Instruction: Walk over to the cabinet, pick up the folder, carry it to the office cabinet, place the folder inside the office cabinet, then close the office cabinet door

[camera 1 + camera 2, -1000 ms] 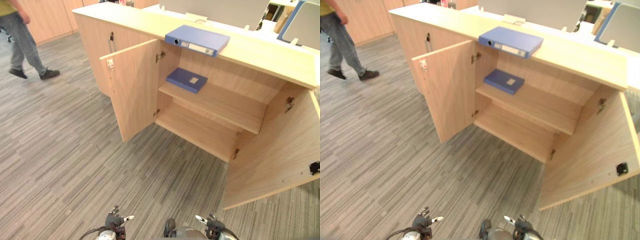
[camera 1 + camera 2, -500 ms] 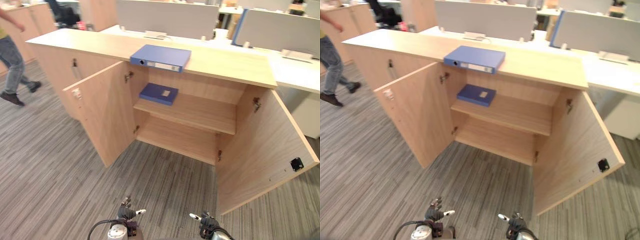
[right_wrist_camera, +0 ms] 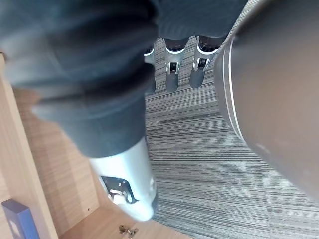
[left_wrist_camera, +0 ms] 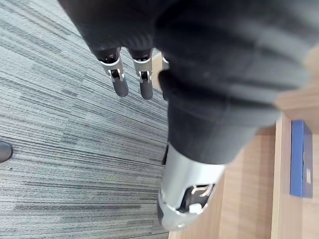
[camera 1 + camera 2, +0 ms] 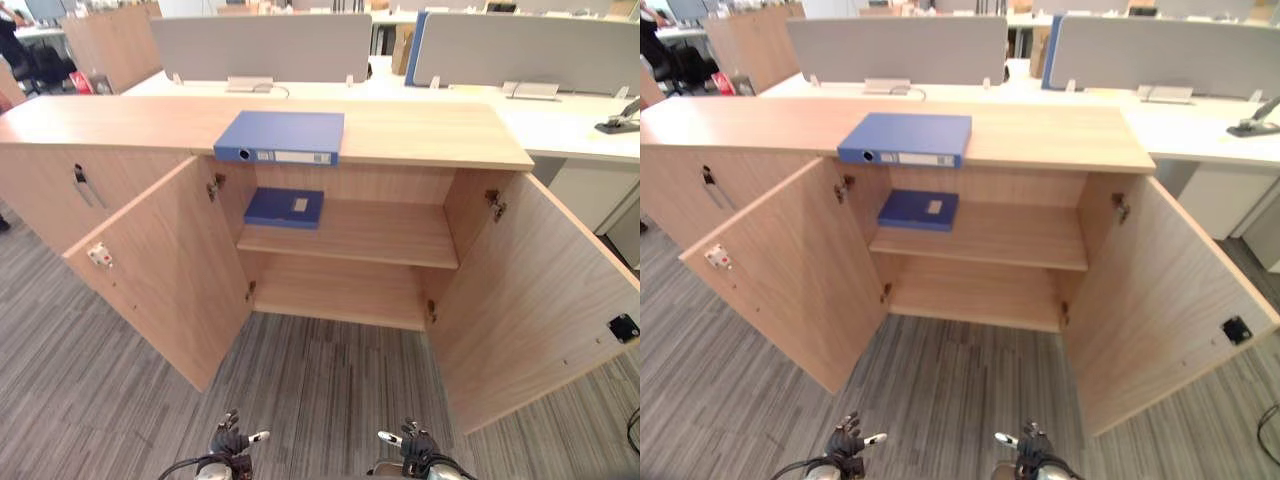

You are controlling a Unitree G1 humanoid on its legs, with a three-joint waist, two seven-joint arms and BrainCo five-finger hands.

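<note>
Striped grey carpet (image 5: pixel 320 380) is lying open before the cabinet (image 5: pixel 345 292), whose doors (image 5: pixel 170 270) are standing wide. The folder (image 5: pixel 280 137) is resting at the counter's (image 5: pixel 420 130) front edge, above a thinner folder (image 5: pixel 285 207) on the upper shelf (image 5: pixel 385 235). The left hand (image 5: pixel 230 440) and right hand (image 5: pixel 412 447) are hanging low, fingers (image 4: pixel 119 82) relaxed and holding nothing. The left wrist view is catching a blue edge, possibly the shelved one.

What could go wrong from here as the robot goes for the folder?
Two blue folders sit close together: a thick blue folder on the cabinet top and a thin blue folder on the upper shelf below it, so the wrong one might be grabbed. The left door and right door both stand wide open, flanking the approach; an arm could clip one. The left robot hand and right robot hand hang low and open; the reach up is long.
</note>
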